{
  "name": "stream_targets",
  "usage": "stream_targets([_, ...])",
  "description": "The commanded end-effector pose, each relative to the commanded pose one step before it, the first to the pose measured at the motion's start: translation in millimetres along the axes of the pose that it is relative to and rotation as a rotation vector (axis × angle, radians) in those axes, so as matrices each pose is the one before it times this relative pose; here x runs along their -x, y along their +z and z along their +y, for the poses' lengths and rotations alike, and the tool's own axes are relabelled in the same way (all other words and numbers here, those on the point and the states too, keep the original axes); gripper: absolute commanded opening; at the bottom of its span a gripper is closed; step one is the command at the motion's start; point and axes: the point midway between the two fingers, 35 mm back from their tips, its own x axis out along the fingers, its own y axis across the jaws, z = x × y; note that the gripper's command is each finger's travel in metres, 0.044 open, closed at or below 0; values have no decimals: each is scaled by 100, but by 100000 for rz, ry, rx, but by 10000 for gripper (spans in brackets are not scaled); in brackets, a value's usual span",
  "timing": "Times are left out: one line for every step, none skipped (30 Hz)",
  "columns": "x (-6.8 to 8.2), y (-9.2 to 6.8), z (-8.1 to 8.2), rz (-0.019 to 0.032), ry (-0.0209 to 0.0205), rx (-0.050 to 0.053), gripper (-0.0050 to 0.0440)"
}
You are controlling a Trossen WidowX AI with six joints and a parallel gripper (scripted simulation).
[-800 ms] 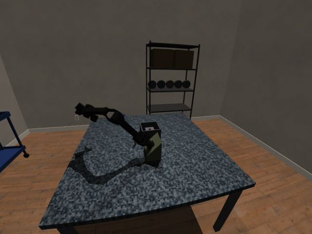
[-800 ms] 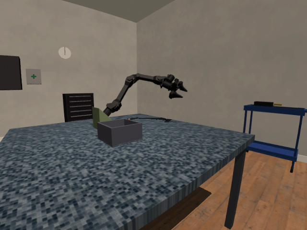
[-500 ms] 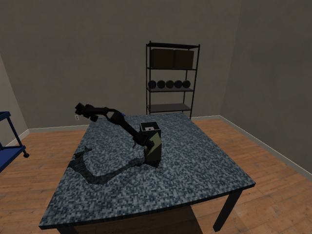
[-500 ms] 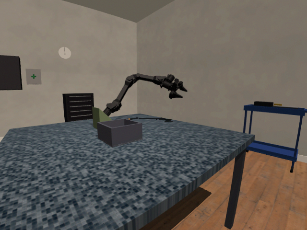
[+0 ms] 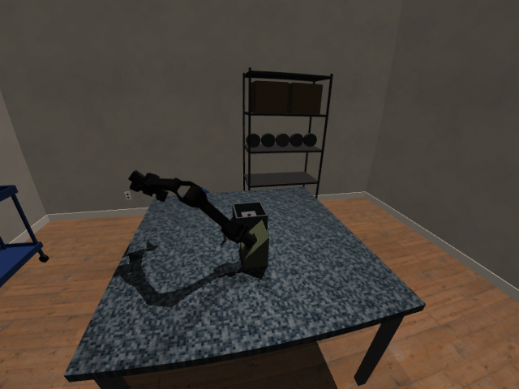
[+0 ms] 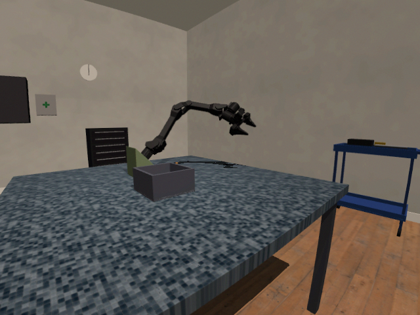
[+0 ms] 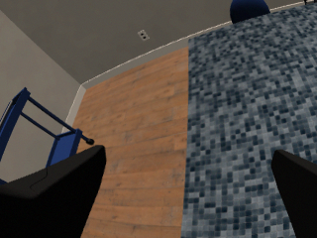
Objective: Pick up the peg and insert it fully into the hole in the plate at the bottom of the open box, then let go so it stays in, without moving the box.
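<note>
The open dark grey box (image 5: 250,217) stands near the middle of the table; a white plate with a small hole (image 5: 250,214) shows at its bottom. The box also shows in the exterior view (image 6: 163,180). A thin tan thing that may be the peg (image 5: 225,240) lies on the table by the arm's base, mostly hidden; its orange tip shows behind the box (image 6: 174,164). My gripper (image 5: 136,180) (image 6: 244,126) is open and empty, high above the table's far left edge, far from the box. In the wrist view the fingers frame table and floor.
The arm's olive-green base block (image 5: 254,249) stands right beside the box. A blue ball (image 7: 249,7) sits beyond the table's far edge. A blue cart (image 6: 373,179) stands left of the table, a black shelf (image 5: 285,130) behind it, and a black drawer cabinet at one side.
</note>
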Motion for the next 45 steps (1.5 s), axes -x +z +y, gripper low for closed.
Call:
stream_targets([-839,2205,-6715,753,-19940,8350,440])
stream_targets([-299,495,-1784,677,-5312,1758,440])
stream_targets([-264,384,-1524,710,-4357,1236,440])
stream_targets([-303,296,-1602,1177,-4771,1451,440])
stream_targets([-321,274,-1697,1407,-4854,1251,440])
stream_targets([-321,233,-1709,1602,-4755,1000,440])
stream_targets([-320,191,-1709,1765,-4565,741,440])
stream_targets([-303,141,-1665,1933,-4395,499,440])
stream_targets([0,0,0,0,0,0,440])
stream_targets([0,0,0,0,0,0,440])
stream_targets([-332,107,-1893,2450,-4884,289,440])
stream_targets([-324,47,-1887,2720,-4723,-13,440])
stream_targets([-318,-12,-1886,2995,-4534,-321,440])
stream_targets([-313,-75,-1885,3282,-4320,-635,440])
stream_targets([-268,-124,-1646,3221,-3691,-852,440])
stream_targets([-275,-172,-1610,3290,-3337,-1063,440])
stream_targets([-272,-235,-1640,3696,-3255,-1381,440])
stream_targets([-273,-292,-1653,3989,-2992,-1679,440])
stream_targets([-274,-351,-1662,4242,-2649,-1969,440])
stream_targets([-268,-414,-1644,4520,-2272,-2279,440])
stream_targets([-259,-455,-1593,4731,-1752,-2568,440])
stream_targets([-266,-425,-1534,4584,-912,-2671,440])
stream_targets([-190,-493,-1230,4279,-691,-2622,440])
stream_targets([-180,-524,-1172,4360,-267,-2796,440])
stream_targets([-170,-546,-1104,4383,194,-2935,440])
stream_targets([0,0,0,0,0,0,440])
stream_targets([0,0,0,0,0,0,440])
stream_targets([-150,-712,-1098,5005,300,-3465,440])
stream_targets([-172,-712,-1131,5302,1444,-3850,440])
stream_targets([-150,-721,-1002,5173,2101,-3935,440])
stream_targets([-127,-632,-823,4553,2736,-3637,440])
stream_targets([-80,-591,-593,3833,2294,-3171,440])
stream_targets([-54,-392,-384,2606,1997,-2223,440])
stream_targets([-25,-197,-183,1302,1093,-1133,440])
stream_targets([-6,-51,-46,334,291,-293,440])
stream_targets([0,0,0,0,0,0,440])
stream_targets([0,0,0,0,0,0,440])
stream_targets([0,0,0,0,0,0,440])
stream_targets([0,0,0,0,0,0,440])
stream_targets([0,0,0,0,0,0,440])
stream_targets([0,0,0,0,0,0,440])
stream_targets([0,0,0,0,0,0,440])
stream_targets([0,0,0,0,0,0,440])
stream_targets([0,0,0,0,0,0,440])
stream_targets([-196,19,8,-35,-23,-11,440])
